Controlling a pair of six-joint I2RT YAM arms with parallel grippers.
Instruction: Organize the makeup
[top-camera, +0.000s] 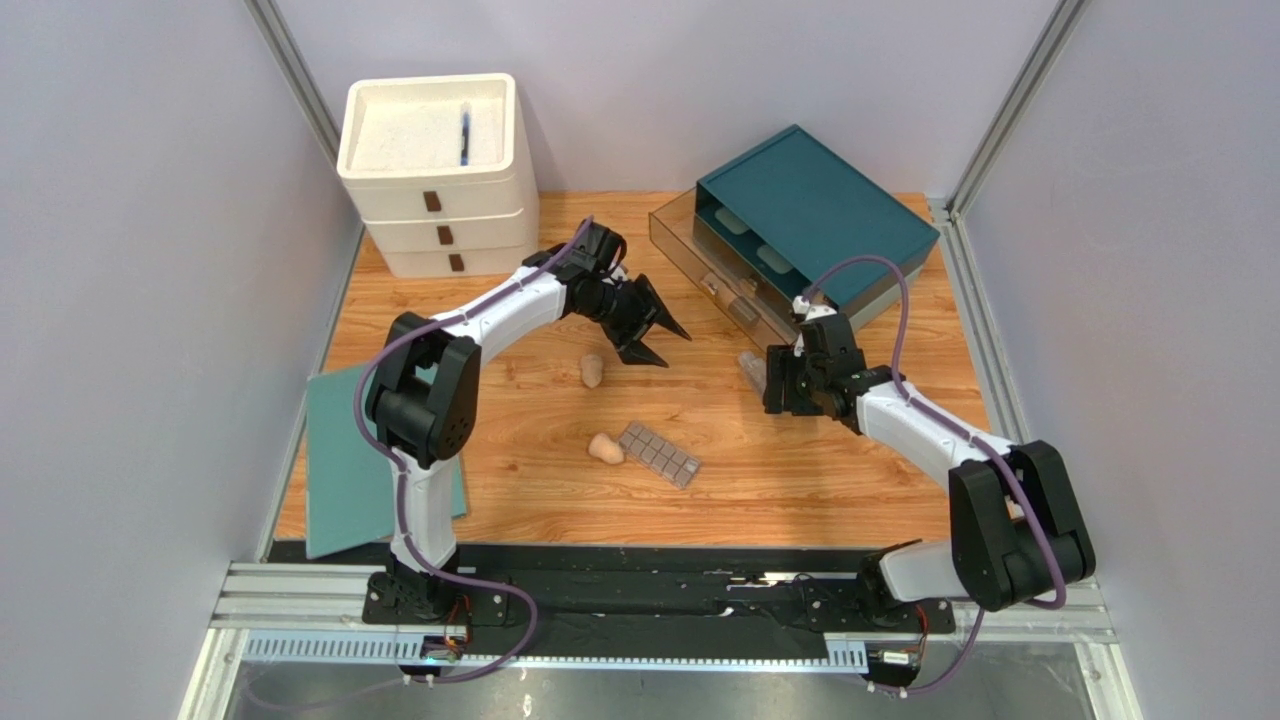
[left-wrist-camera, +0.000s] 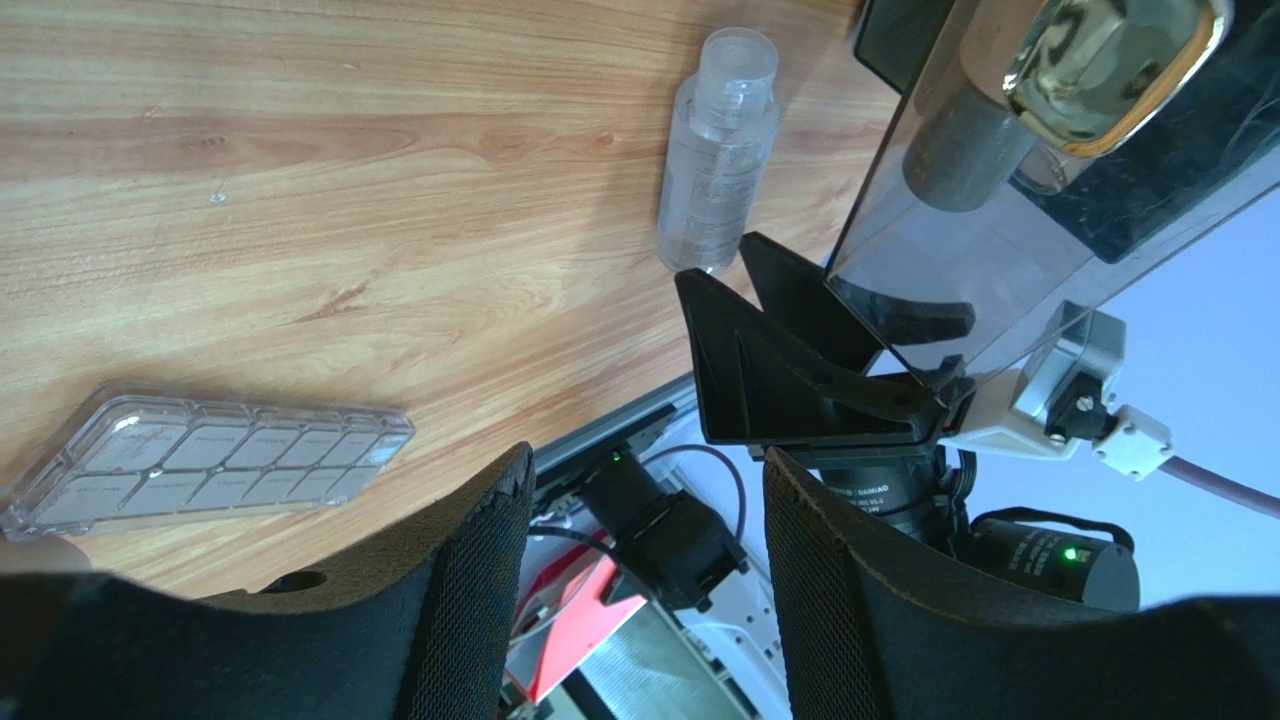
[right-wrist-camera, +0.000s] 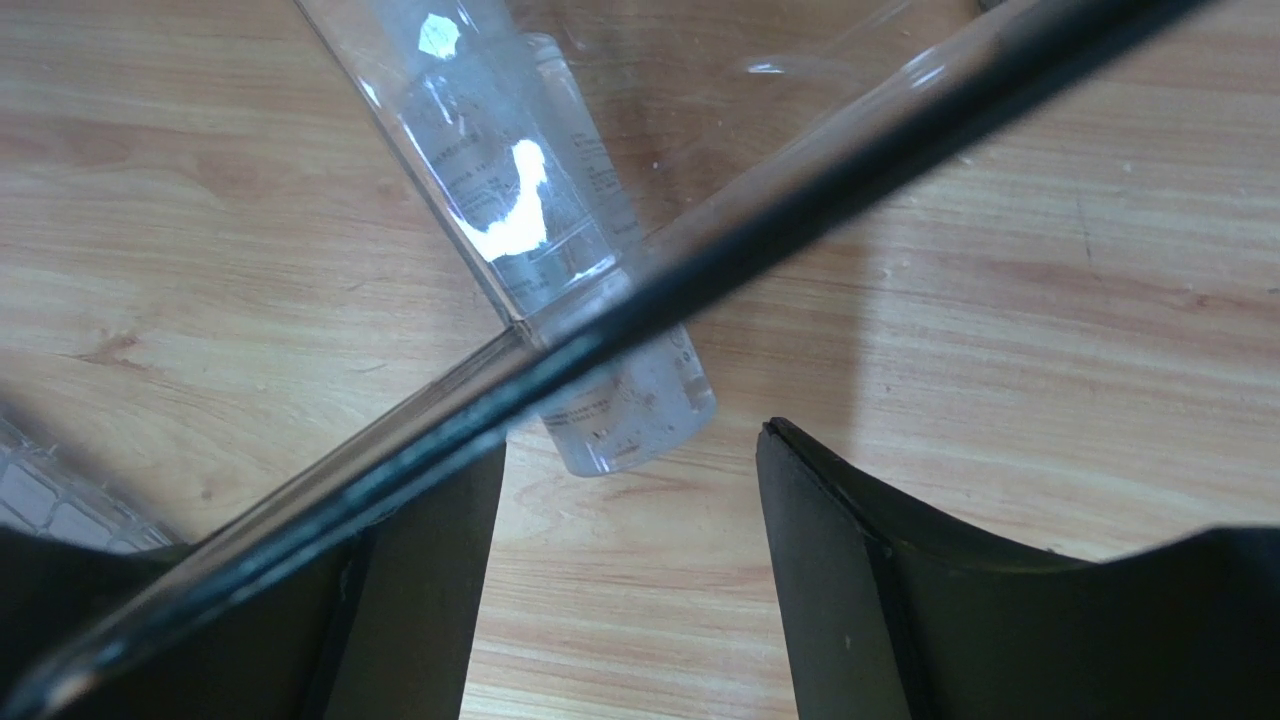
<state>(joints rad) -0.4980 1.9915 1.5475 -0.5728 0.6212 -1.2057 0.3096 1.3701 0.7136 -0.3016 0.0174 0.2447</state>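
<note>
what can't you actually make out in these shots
- Clear bottle: top view, partly hidden by the right gripper; right wrist view, its far end blurred behind the tinted drawer wall.
- Palette: right wrist view shows only a corner, cut by the left edge.
- Drawer contents: top view, too small; left wrist view, a gold-capped item cut off by the top edge.

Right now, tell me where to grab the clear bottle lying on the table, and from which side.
Probably grip the clear bottle across its middle, from straight above. It lies flat on the table, its body wider than the cap end, and the see-through drawer sits close beside it.
</note>
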